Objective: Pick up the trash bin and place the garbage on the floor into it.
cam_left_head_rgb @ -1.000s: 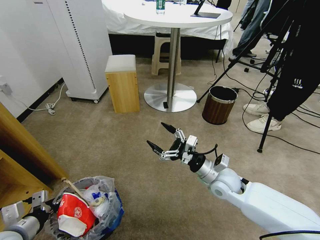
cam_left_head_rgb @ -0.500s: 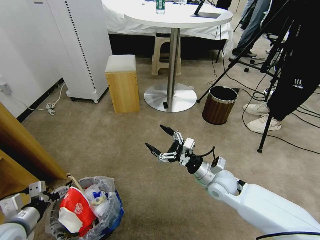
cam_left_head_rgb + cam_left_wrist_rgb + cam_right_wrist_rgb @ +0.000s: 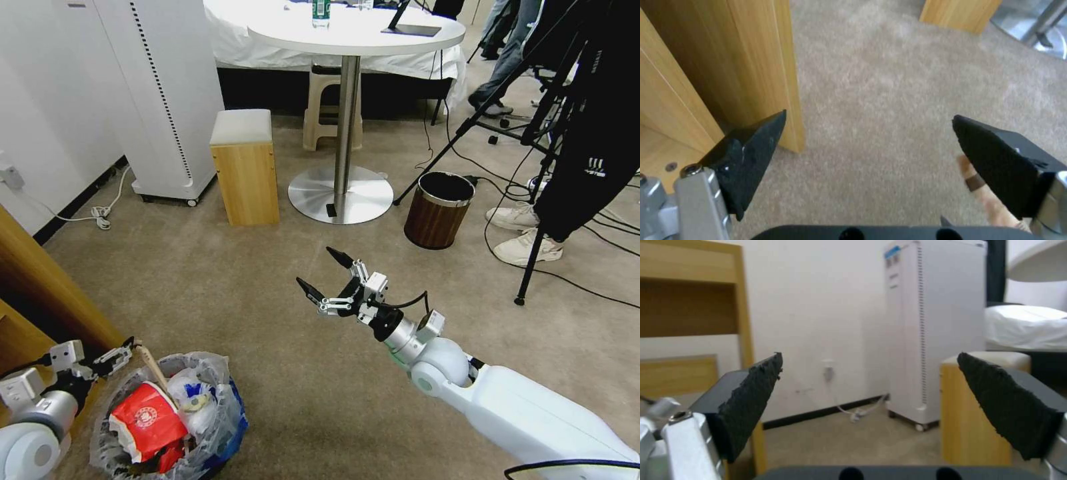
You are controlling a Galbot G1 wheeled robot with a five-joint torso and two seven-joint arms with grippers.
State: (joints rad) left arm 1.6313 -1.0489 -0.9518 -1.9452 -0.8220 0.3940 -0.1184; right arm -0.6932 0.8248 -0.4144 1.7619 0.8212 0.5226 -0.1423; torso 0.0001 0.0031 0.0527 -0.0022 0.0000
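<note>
Left pincer point(image 3: 113, 357) released, beside trash bin point(image 3: 220, 427) rim; bin full of garbage point(image 3: 148, 421). Right pincer point(image 3: 325, 276) released, above floor point(image 3: 220, 293).

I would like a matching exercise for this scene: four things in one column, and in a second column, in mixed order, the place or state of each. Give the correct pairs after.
Things:
1. trash bin
2. left gripper
3. right gripper
4. wood-grain bin

Places or states:
A. open, held up above the bare carpet
B. beside the round table's base, dark and open on top
C. on the carpet, full of rubbish
D. open, at the rim of the lined bin, holding nothing

Pairs: 1-C, 2-D, 3-A, 4-B
</note>
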